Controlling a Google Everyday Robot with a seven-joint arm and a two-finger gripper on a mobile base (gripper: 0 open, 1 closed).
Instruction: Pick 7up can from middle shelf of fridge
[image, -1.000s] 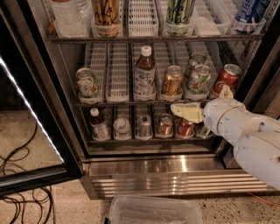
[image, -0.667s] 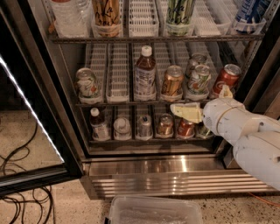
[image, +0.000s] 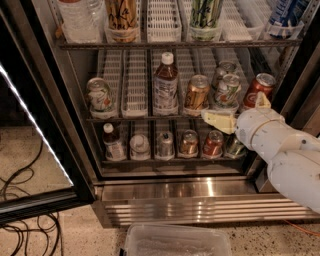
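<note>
The fridge (image: 175, 192) stands open in front of me. On its middle shelf (image: 135, 118) a white and green 7up can (image: 227, 90) with a red mark stands right of centre, with a similar can (image: 224, 70) behind it. My gripper (image: 234, 107) is open and empty at the shelf's front edge, just below and in front of that can. One cream finger (image: 219, 121) points left under the can and the other finger (image: 262, 100) points up beside the red Coca-Cola can (image: 259, 89). Neither touches the 7up can.
The middle shelf also holds another white-green can (image: 99, 95) at the far left, a brown bottle (image: 165, 85) and a gold-orange can (image: 196, 92). Several cans and a bottle (image: 112, 142) line the shelf below. The glass door (image: 35, 150) hangs open at left, and a clear bin (image: 175, 242) sits on the floor.
My gripper has shifted slightly up and to the right, staying open. Nothing on the shelves has moved.
</note>
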